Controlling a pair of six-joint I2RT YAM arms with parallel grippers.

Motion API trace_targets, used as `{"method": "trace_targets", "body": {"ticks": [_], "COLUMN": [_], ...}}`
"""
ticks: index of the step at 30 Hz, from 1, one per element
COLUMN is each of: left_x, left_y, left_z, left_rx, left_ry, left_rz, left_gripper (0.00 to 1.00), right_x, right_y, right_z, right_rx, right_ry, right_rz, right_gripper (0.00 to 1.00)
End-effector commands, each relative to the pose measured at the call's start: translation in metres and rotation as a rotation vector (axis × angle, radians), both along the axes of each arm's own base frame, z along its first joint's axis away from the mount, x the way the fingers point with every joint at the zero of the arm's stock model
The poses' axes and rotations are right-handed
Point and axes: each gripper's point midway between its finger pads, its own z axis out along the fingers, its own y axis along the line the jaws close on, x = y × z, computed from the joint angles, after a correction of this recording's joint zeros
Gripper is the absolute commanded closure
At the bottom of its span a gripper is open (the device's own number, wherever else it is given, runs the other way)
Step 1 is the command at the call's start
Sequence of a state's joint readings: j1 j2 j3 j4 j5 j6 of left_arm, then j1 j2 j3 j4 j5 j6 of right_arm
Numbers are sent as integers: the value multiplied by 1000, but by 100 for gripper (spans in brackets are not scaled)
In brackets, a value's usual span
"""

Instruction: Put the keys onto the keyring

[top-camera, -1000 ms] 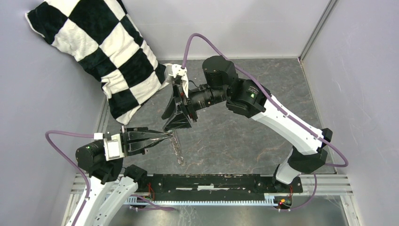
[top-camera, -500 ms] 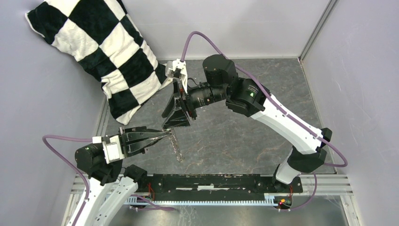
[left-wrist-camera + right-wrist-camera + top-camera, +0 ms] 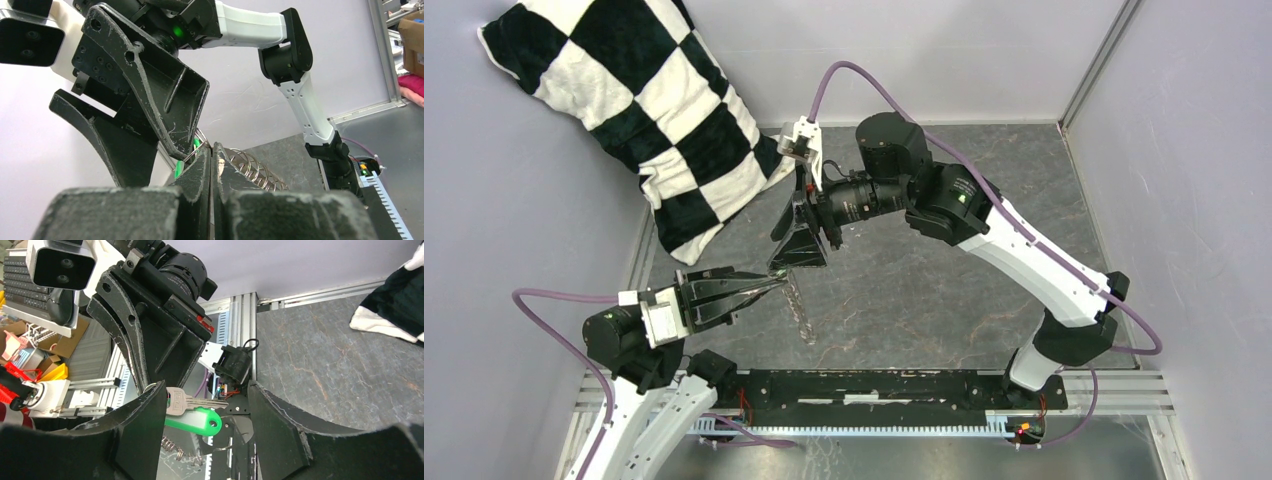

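**Operator:** Where do I stand on the left?

**Spotter:** Your left gripper (image 3: 769, 288) is pressed shut on the large, thin silvery-grey metal keyring (image 3: 800, 315). The keyring hangs just below and beyond its fingertips, with its coil of springy wire trailing down. Nothing has shifted there over the last second.

**Operator:** And the key?

**Spotter:** The small silver key with the bright green plastic tag (image 3: 195, 420) sits right at those left fingertips, its head end closest to them. In your right wrist view it lies between the right jaws. It touches one finger and is well apart from the other.

**Operator:** So what changed on the right?

**Spotter:** Your right gripper (image 3: 205, 387) has let go. Its jaws have spread within the last second, and the wrist has turned slightly. Nothing is pinching the key now.

**Operator:** Does that mean it's on?

**Spotter:** Probably. A key that sits beside the loop with no grip on it is most likely threaded, or at least hooked. I cannot see the wire passing through the key's head, though, so treat that as unconfirmed. Keep your left jaws shut. Draw the right gripper back slowly and watch whether the green tag hangs from the keyring or drops
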State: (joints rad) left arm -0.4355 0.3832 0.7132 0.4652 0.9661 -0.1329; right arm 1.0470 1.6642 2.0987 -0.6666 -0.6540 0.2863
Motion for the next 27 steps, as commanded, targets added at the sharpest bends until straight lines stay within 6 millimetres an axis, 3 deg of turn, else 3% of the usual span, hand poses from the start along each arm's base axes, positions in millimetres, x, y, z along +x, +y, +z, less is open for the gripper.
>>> {"method": "trace_targets", "body": {"ticks": [1,10,17,19,23,27], "left_x": [-51,-52,-52,-52,-52,-51], "left_y": [13,13,12,12,13,12], "left_z": [33,31,29,29,29,28], "left_rx": [-39,-38,-31,-32,-34,-35], "left_ry": [-258,-256,-250,-250,-250,-240], "left_rz": [-76,-76,-83,-83,-80,-77], "left_gripper": [98,98,98,98,98,98], "right_x": [79,80,79,78,77,78], "right_y": [6,10,21,24,25,19], "right_z": [-10,5,28,26,9,10], "right_rx": [0,76,157,154,114,124], "right_ry": [-80,-84,-83,-80,-71,-90], "right_rz": [-334,-335,-304,-289,-275,-299], "right_gripper": [36,36,34,26,26,25]}}
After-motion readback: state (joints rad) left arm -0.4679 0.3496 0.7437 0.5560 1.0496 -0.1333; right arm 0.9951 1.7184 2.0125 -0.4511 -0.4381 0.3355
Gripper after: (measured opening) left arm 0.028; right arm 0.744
